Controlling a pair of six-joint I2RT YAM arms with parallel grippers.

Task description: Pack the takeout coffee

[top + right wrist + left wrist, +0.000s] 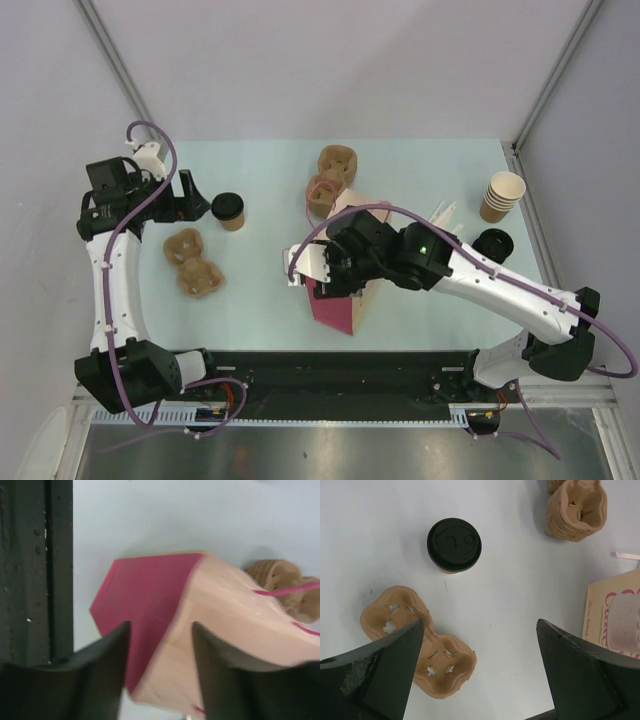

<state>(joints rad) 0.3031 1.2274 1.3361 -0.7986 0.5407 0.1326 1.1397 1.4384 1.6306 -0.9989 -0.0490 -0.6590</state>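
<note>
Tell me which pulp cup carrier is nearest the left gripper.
The flat carrier close under the left gripper, beside the lidded coffee; the other carrier sits farther away, near the pink bag.

We find print only on the pink paper bag point(600, 597), at the right edge of the left wrist view. One small line seems to begin with "Delicious"; the rest is too small. The big pink letters beside it are cut off. The raised marks on the lid of the takeout coffee point(454, 545) we cannot read.

coffee lid point(454, 543): black plastic, matt, embossed
coffee cup point(236, 221): brown paper
carrier point(445, 665): moulded pulp, rough, fibrous
bag point(150, 600): smooth paper, printed
beige cups point(503, 195): paper, matt
table point(510, 595): smooth, matt
</note>
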